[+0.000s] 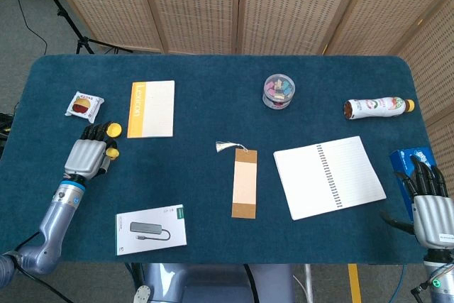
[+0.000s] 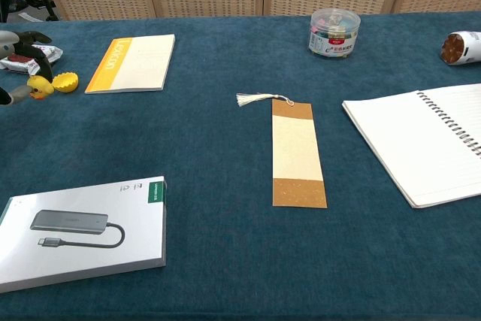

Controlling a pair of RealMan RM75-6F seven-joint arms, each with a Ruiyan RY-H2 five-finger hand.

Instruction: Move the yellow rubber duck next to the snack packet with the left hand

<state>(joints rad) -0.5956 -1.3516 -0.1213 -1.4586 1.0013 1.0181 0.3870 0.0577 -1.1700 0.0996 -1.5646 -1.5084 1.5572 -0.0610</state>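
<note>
The yellow rubber duck (image 1: 111, 152) (image 2: 39, 86) is pinched in my left hand (image 1: 88, 155) (image 2: 16, 44), just above the blue cloth at the table's left side. The snack packet (image 1: 84, 106) (image 2: 46, 53), white with a red picture, lies a short way beyond the hand near the far left edge; in the chest view the hand covers part of it. My right hand (image 1: 430, 201) stays at the right edge with fingers spread and nothing in them, beside a blue packet (image 1: 409, 162).
A small yellow cap (image 1: 113, 130) (image 2: 66, 81) lies just right of the duck, by an orange-spined notebook (image 1: 151, 108). A white USB hub box (image 1: 151, 229) sits near the front edge. A bookmark (image 1: 244, 184), open spiral notebook (image 1: 330, 175), clip jar (image 1: 279, 91) and bottle (image 1: 378, 107) lie further right.
</note>
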